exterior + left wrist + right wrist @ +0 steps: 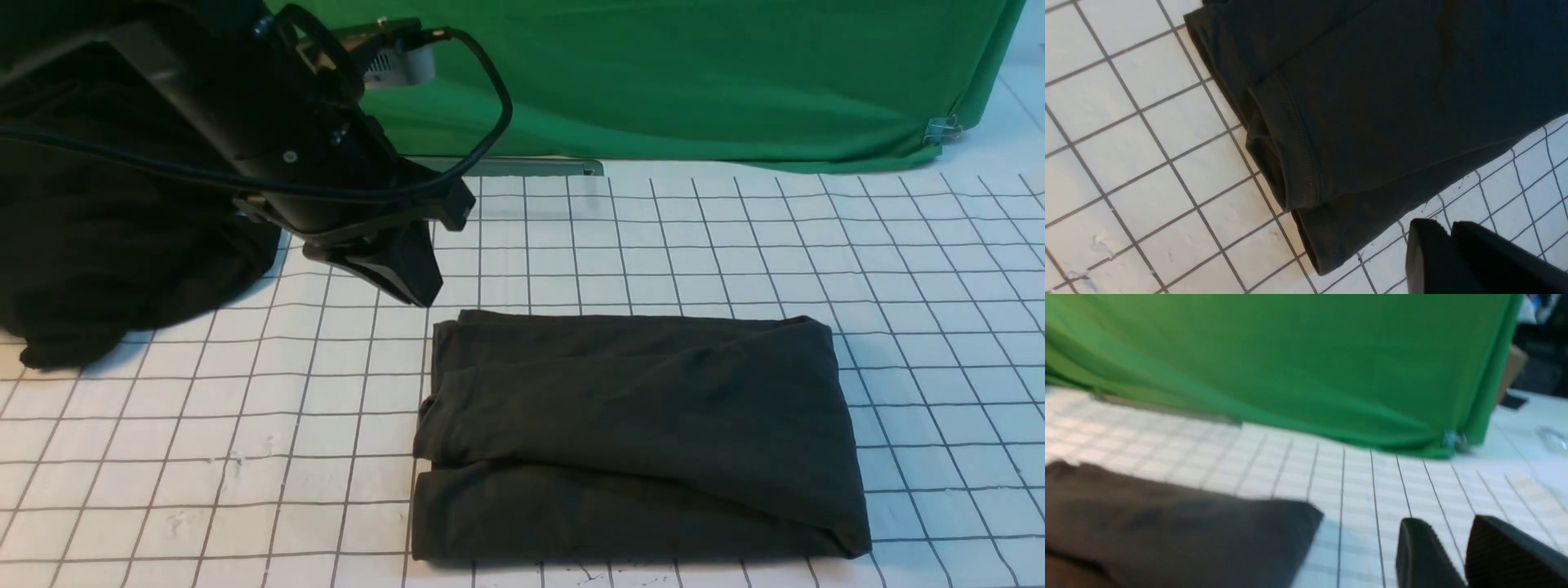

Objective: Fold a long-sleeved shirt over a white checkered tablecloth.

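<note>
Lying folded into a compact rectangle on the tablecloth point(735, 245), the shirt point(645, 433) sits right of centre near the table's front edge, its layers stacked and a hemmed edge doubled over at its left end, an arrangement that reads as the fold being done or very nearly so. No logo or neck label shows in any view; they are presumably tucked inside. The left gripper point(408, 273) hangs in the air just beyond the shirt's far left corner, clear of the cloth; in the left wrist view its fingers point(1453, 261) stand close together with only a thin slit between them, nothing pinched there, and the tablecloth showing past them. That pose suggests an arm with no part of the garment in hand, though the frames alone cannot say which way it is heading. The right gripper point(1447, 555) is out of the front view; its own blurred wrist view shows the two fingers a little apart, empty, with the shirt's corner off to one side and not touching. Behind the left arm a heap of black cloth point(106, 261) rests at the far left of the table, apart from the shirt, and a green backdrop point(694, 82) closes off the rear.
</note>
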Robot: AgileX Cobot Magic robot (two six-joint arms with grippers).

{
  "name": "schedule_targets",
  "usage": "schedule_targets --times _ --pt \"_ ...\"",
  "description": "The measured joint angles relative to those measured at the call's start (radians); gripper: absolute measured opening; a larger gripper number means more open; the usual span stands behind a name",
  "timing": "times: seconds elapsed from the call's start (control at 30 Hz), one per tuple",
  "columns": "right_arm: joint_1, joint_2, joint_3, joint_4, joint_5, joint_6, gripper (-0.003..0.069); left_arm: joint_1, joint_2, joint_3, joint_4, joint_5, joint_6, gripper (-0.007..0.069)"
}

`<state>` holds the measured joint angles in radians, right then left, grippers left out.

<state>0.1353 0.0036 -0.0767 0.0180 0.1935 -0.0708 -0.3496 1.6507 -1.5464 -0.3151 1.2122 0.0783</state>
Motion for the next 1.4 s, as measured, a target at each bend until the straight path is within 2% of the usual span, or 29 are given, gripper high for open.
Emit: schedule_targets --times 0.2,0.4,0.47,0.53,0.7,0.77,0.8,0.87,1.0,1.13,1.27,1.37,1.4 --pt "-0.01 -0.001 0.078 -0.005 0.038 0.0 0.0181 0.0 0.0 0.0 -0.013 0.0 0.0 0.008" --pt "-0.015 -0.002 0.083 -0.011 0.043 0.0 0.0195 0.0 -0.023 0.0 -0.09 0.0 0.001 0.0086" --pt "-0.017 -0.002 0.083 -0.012 0.043 0.0 0.0201 0.0 -0.067 0.0 -0.158 0.001 0.037 0.0088" --pt "-0.017 -0.002 0.083 -0.012 0.043 0.0 0.0208 0.0 -0.119 0.0 -0.176 0.002 0.078 0.0088" --pt "-0.017 -0.002 0.083 -0.012 0.043 0.0 0.0226 0.0 -0.261 0.0 -0.083 0.004 0.101 0.009" --pt "-0.017 -0.002 0.083 -0.012 0.044 0.0 0.0233 0.0 -0.372 0.013 0.023 0.001 0.087 0.009" --pt "-0.017 -0.002 0.083 -0.012 0.044 0.0 0.0234 0.0 -0.389 0.015 0.031 0.002 0.085 0.009" --pt "-0.017 -0.002 0.083 -0.012 0.044 0.0 0.0235 0.0 -0.485 0.063 0.102 0.002 0.054 0.009" --pt "-0.017 -0.002 0.083 -0.012 0.044 0.0 0.0237 0.0 -0.67 0.214 0.13 -0.02 -0.008 0.009" --pt "-0.017 -0.002 0.083 -0.018 0.044 0.0 0.0238 0.0 -0.879 0.447 0.11 -0.225 -0.106 0.0074" --pt "-0.017 -0.002 0.083 -0.018 0.044 0.0 0.0239 0.0 -1.088 0.711 0.043 -0.544 -0.099 0.001" --pt "-0.017 -0.002 0.083 -0.018 0.044 0.0 0.0239 0.0 -1.189 0.863 0.035 -0.746 -0.089 0.0" --pt "-0.017 -0.002 0.083 -0.018 0.043 0.0 0.0239 0.0 -1.242 0.949 0.034 -0.866 -0.084 -0.0001"
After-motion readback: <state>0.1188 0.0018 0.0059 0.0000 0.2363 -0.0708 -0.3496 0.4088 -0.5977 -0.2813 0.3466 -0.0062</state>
